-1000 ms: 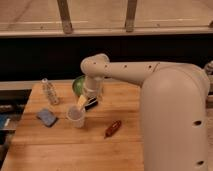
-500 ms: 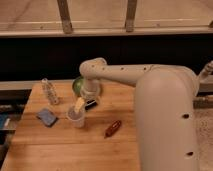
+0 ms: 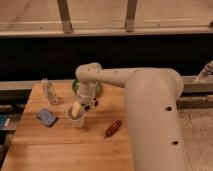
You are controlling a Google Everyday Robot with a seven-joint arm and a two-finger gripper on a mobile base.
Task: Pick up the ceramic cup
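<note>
On the wooden table, the gripper is positioned at the ceramic cup; its jaws are partly open; whether they are moving cannot be told.

So the two-finger gripper sits right at the mouth of the small whitish handleless ceramic cup, which stands on the wooden table near its middle. Directly behind the gripper is the round green bowl, behind and to its left stands the clear ribbed bottle, and just left of it lies the flat blue sponge. Off to the gripper's right and a little nearer the front edge lies the small reddish-brown packet, apart from the cup.
</note>
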